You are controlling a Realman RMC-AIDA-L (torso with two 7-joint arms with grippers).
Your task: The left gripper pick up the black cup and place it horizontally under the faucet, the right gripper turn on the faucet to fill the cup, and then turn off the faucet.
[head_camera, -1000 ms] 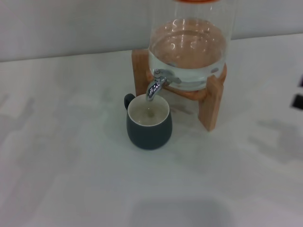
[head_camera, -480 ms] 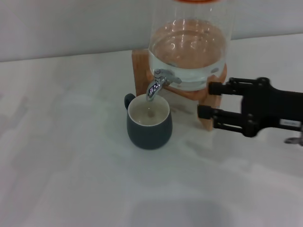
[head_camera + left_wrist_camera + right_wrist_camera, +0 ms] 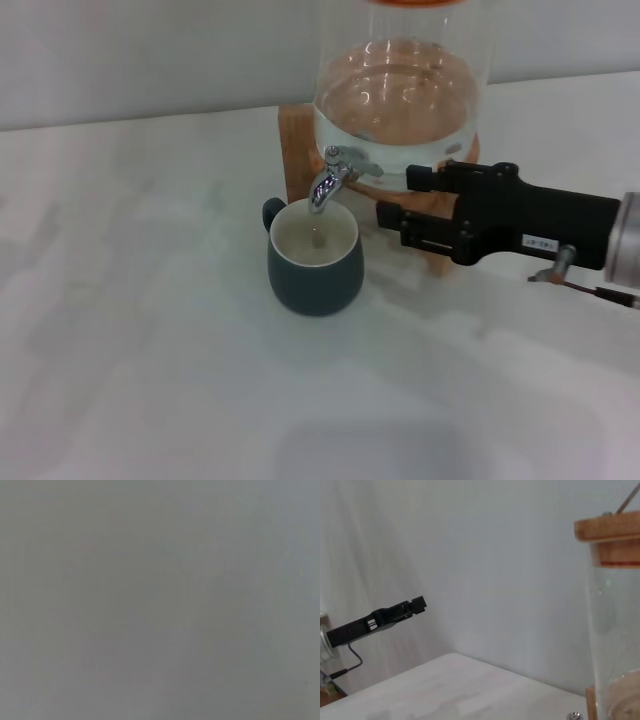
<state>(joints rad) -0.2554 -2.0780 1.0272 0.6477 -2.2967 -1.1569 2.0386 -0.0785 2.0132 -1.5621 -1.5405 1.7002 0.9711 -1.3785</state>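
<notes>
The black cup (image 3: 315, 270) stands upright on the white table, its cream inside showing and its handle at the back left. The chrome faucet (image 3: 330, 182) of the glass water dispenser (image 3: 400, 90) hangs right over the cup's mouth. My right gripper (image 3: 403, 197) reaches in from the right with its black fingers open, their tips just right of the faucet's lever and not touching it. My left gripper (image 3: 417, 605) is out of the head view; the right wrist view shows it far off, held up in the air. The left wrist view is plain grey.
The dispenser rests on a wooden stand (image 3: 295, 150) whose front leg is partly behind my right gripper. Its wooden lid (image 3: 610, 535) shows in the right wrist view. A pale wall runs behind the table (image 3: 150, 350).
My right gripper came in from the right edge and moved left, up to the faucet's lever. The cup and faucet have not moved.
</notes>
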